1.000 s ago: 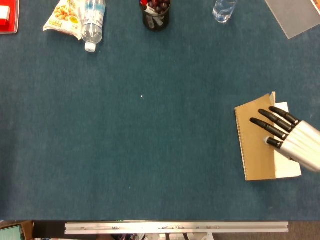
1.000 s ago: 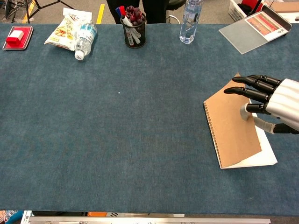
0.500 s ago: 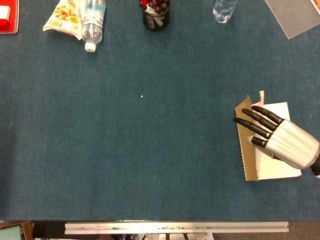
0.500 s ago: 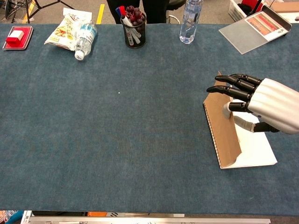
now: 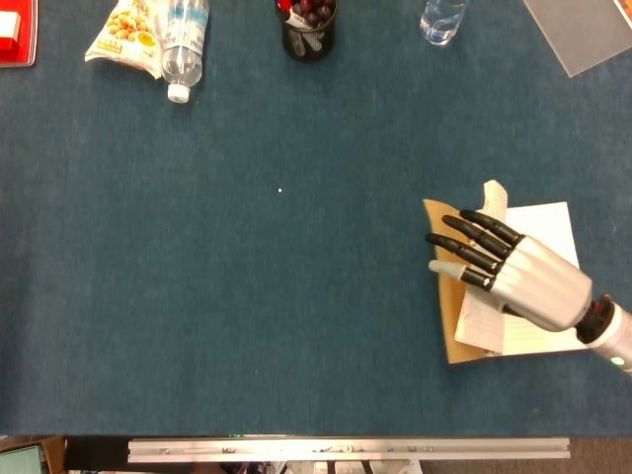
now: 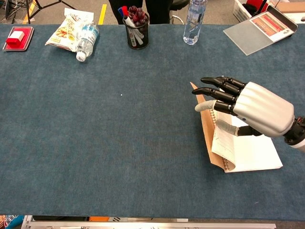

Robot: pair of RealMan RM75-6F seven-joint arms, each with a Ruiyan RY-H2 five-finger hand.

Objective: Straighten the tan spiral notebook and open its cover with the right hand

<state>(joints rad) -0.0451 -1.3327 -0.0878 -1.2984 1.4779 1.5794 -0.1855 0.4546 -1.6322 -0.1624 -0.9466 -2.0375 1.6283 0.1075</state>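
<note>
pen cup [image 6: 137, 29] (pens inside)

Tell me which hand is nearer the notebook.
Right. The right hand is over the notebook, its fingers against the raised tan cover. The left hand shows in neither view.

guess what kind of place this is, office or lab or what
Probably a lab or office test bench. A blue felt-covered table holds desk items: a tan spiral notebook that the right hand is opening, a pen cup and water bottles. Yellow floor tape shows beyond the table.
</note>
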